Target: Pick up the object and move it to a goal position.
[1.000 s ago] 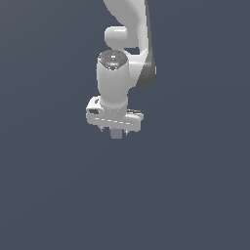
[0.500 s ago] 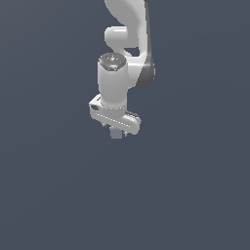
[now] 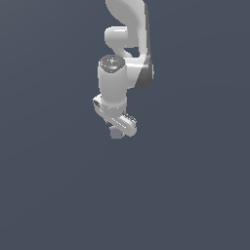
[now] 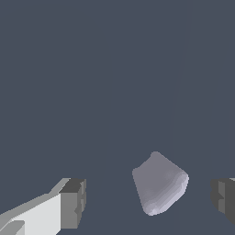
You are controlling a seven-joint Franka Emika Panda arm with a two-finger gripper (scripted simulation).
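Observation:
The object [image 4: 159, 184] is a small pale grey-lavender block with rounded corners, lying on the dark grey floor. In the wrist view it sits between the two fingers, with a gap on each side and nearer to one finger [image 4: 224, 199] than to the other finger [image 4: 72, 203]. My gripper [image 4: 149, 202] is open and touches nothing. In the exterior view the object [image 3: 116, 133] peeks out just under the white hand, and the gripper [image 3: 117, 129] hangs right above it, the fingers mostly hidden by the hand.
The white arm [image 3: 128, 29] comes down from the top of the exterior view. A plain dark grey surface [image 3: 58, 195] spreads all around, with nothing else on it.
The hand has turned about its upright axis, so its cross bar now slants down toward the exterior view's right. The block has stayed where it was.

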